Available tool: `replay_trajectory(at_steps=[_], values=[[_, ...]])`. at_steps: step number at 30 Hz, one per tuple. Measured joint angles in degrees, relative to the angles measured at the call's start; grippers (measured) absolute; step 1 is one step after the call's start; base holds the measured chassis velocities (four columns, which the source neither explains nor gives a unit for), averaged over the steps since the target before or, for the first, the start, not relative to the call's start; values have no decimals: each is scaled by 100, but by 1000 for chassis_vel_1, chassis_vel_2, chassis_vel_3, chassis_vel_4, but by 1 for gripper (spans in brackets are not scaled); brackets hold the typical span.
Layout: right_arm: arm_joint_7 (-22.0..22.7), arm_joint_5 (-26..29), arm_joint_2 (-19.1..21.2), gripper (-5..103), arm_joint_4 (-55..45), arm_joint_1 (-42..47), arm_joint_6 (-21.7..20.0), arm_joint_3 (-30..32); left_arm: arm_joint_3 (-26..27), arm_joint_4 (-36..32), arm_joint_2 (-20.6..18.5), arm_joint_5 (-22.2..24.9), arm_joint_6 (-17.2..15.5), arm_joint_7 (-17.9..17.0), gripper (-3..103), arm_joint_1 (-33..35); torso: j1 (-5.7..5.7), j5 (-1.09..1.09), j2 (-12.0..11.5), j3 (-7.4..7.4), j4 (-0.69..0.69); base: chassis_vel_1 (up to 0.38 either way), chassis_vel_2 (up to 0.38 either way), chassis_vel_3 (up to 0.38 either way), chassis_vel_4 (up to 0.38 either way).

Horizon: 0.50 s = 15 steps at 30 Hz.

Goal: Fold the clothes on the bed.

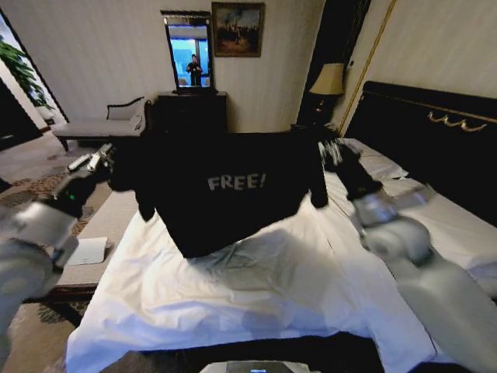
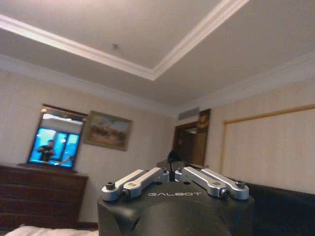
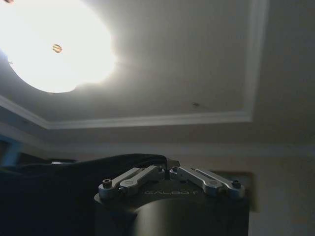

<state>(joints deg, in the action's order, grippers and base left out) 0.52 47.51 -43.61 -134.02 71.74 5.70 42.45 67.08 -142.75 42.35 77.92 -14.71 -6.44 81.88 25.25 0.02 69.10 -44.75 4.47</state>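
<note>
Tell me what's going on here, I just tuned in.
The robot is holding the black short-sleeved T-shirt with white "FREE!" lettering up in the air, spread above the large white-sheeted bed. The left gripper pinches one shoulder, the right gripper the other. The shirt hangs chest-out toward the head camera, its hem draping just above the sheets. No fold is made yet.

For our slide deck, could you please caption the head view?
Both grippers, left and right, hold the black FREE! T-shirt spread above the white bed.

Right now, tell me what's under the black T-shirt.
The black T-shirt hangs in the air between the left gripper and right gripper. Below it lies the bed's white duvet. The shirt covers the duvet just behind its hem.
</note>
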Motion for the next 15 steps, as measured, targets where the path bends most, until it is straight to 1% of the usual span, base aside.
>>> replay_trajectory(at_steps=[2,3,4,5,6,7,8,9,10,11,12,13,14,15], values=[[148,98,-91,0,-333,353,-161,520,527,-117,-5,393,-61,-84,0,147,0,2,0,0,-1,0,0,0,0],[227,192,-94,0,-550,424,-280,823,925,-136,-42,766,-121,-148,0,207,1,-2,0,-1,-4,0,0,0,0],[279,282,-72,0,-723,458,-378,1051,1270,-137,-89,1059,-161,-189,0,240,2,-2,0,-1,-5,0,0,0,0],[279,282,-72,0,-723,458,-378,1051,1270,-137,-89,1059,-161,-189,0,240,2,-2,0,-1,-5,0,0,0,0],[371,506,7,0,-931,491,-592,1455,1856,-140,-192,1563,-221,-252,0,280,2,-3,0,-1,-5,0,0,0,0],[492,769,111,0,-989,485,-806,1820,2311,-140,-287,1955,-270,-307,0,293,3,-6,0,-1,-5,0,0,0,0],[659,1092,260,0,-1026,426,-1030,2173,2817,-137,-428,2436,-327,-389,0,285,2,-3,0,-1,-5,0,0,0,0],[825,1436,424,0,-1042,329,-1235,2527,3181,-136,-558,2824,-391,-471,0,252,2,-3,0,-1,-6,0,0,0,0],[946,1741,577,0,-1042,231,-1426,2839,3411,-134,-671,3087,-465,-544,0,213,2,-3,1,0,-8,0,0,0,0],[946,1741,577,0,-1042,231,-1426,2839,3411,-134,-671,3087,-465,-544,0,213,2,-3,1,0,-8,0,0,0,0],[1043,1946,720,0,-1038,129,-1605,3076,3562,-126,-801,3264,-639,-635,0,161,2,-3,1,0,-6,0,0,0,0],[1095,1984,782,0,-1033,72,-1711,3114,3543,-118,-844,3251,-790,-670,0,142,1,-2,1,0,-5,0,0,0,0],[1157,1943,820,0,-1019,22,-1825,3023,3326,-110,-867,3040,-1054,-711,0,113,1,1,1,0,-4,0,0,0,0],[1218,1756,815,0,-1003,13,-1948,2695,2852,-101,-853,2617,-1287,-751,0,82,1,-1,1,0,-4,0,0,0,0]])
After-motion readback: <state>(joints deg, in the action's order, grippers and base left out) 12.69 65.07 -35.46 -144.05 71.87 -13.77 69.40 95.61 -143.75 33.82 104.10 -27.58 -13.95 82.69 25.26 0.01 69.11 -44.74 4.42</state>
